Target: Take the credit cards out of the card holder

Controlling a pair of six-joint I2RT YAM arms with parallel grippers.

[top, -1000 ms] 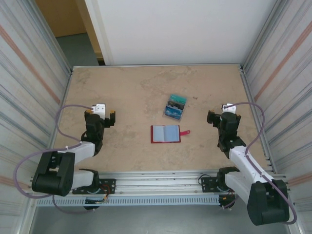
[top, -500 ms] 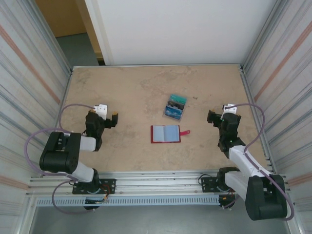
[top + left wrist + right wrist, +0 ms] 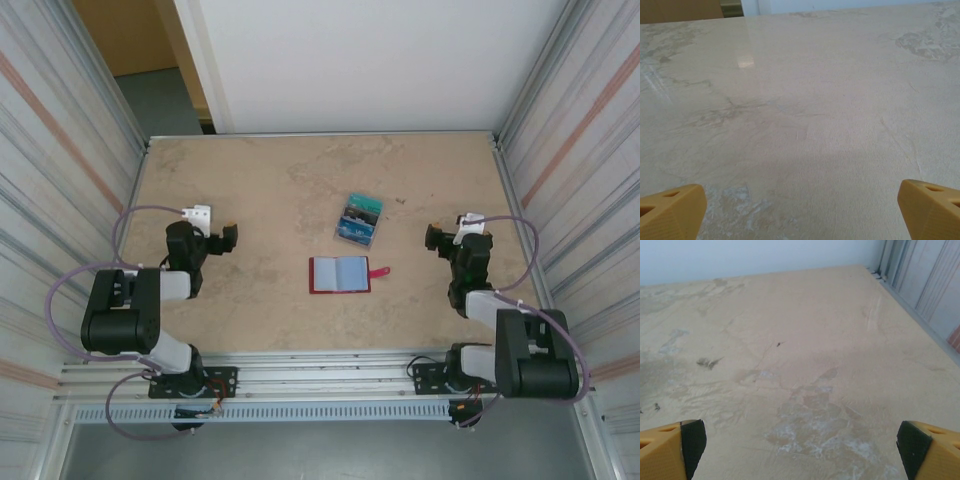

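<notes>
One table [image 3: 270, 180] bore two tools, the left tool [image 3: 208, 236] and right tool [image 3: 458, 241] both spread wide. From above, one red card holder [image 3: 339, 274] lay open at centre, with blue-teal credit cards [image 3: 359, 220] piled just beyond, uncountable. Wrist views added yellow fingertips [image 3: 670, 212].

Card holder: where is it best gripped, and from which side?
Probably the snap tab, approached from the right: it juts past the right edge of the card holder, which lies spread open and flat on the table, offering little else to pinch.
</notes>
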